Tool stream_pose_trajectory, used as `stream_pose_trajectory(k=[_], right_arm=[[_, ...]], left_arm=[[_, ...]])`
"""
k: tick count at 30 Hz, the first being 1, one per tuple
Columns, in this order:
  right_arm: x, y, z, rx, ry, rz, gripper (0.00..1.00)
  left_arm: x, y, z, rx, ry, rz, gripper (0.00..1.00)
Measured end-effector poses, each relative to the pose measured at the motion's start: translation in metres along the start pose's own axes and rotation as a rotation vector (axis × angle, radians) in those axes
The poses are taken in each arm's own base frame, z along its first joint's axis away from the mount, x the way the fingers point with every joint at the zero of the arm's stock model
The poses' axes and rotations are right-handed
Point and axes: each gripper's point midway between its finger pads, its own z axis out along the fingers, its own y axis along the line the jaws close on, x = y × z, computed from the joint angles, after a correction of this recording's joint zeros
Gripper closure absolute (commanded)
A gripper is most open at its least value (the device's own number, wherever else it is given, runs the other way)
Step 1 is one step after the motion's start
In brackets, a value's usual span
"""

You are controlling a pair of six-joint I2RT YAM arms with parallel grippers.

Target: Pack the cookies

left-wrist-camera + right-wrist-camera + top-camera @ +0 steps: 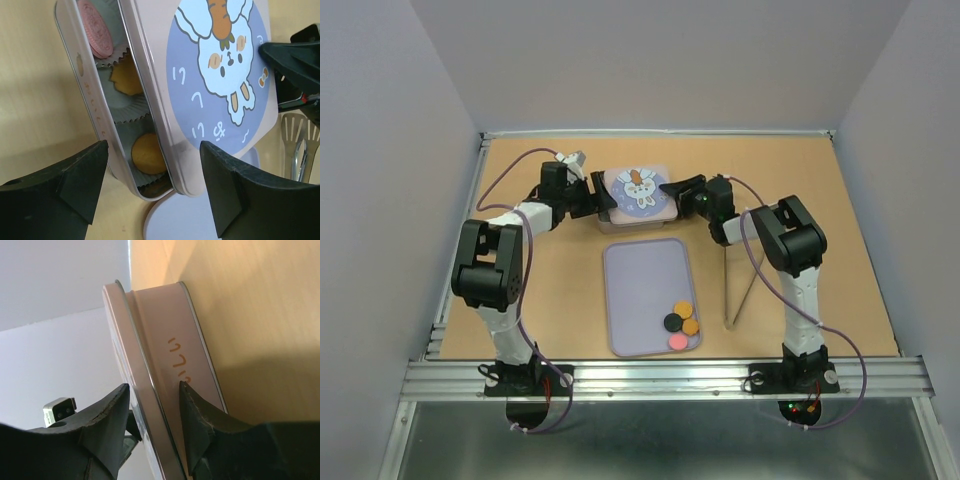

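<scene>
Top external view: tin (620, 224) at 12 o'clock on table (830, 210), bunny lid (638, 192) askew on it, left hand (592, 196) at its 9 o'clock, right hand (674, 187) at its 3 o'clock. Left hand spread wide astride the tin's corner, holding nothing; right hand narrow about the lid's edge, clamped or not impossible to tell. Four cookies (681, 324) at 5 o'clock on tray (640, 275), more in paper cups (125, 107) in the tin's uncovered strip; tongs (744, 285) at the tray's 3 o'clock.
</scene>
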Motion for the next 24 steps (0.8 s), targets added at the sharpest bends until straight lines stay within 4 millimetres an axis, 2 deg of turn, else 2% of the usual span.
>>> stream_pose_trajectory(k=[1, 5, 13, 14, 16, 24], right_arm=[[0.0, 0.001, 0.002, 0.007, 0.002, -0.01, 0.5], [0.0, 0.007, 0.01, 0.051, 0.012, -0.059, 0.5], [-0.001, 0.025, 0.026, 0.123, 0.034, -0.183, 0.51], [-0.001, 0.025, 0.027, 0.131, 0.037, -0.189, 0.51], [0.001, 0.023, 0.03, 0.143, 0.043, -0.2, 0.51], [0.001, 0.013, 0.036, 0.165, 0.049, -0.212, 0.52]], left_arm=[[0.002, 0.001, 0.002, 0.004, 0.006, -0.003, 0.11], [0.01, 0.005, 0.012, 0.017, 0.028, -0.02, 0.11], [0.004, 0.007, 0.012, 0.025, 0.009, -0.032, 0.1], [0.004, 0.007, 0.012, 0.025, 0.008, -0.035, 0.09], [0.003, 0.006, 0.011, 0.03, 0.006, -0.038, 0.01], [0.002, 0.003, 0.01, 0.053, 0.008, -0.046, 0.01]])
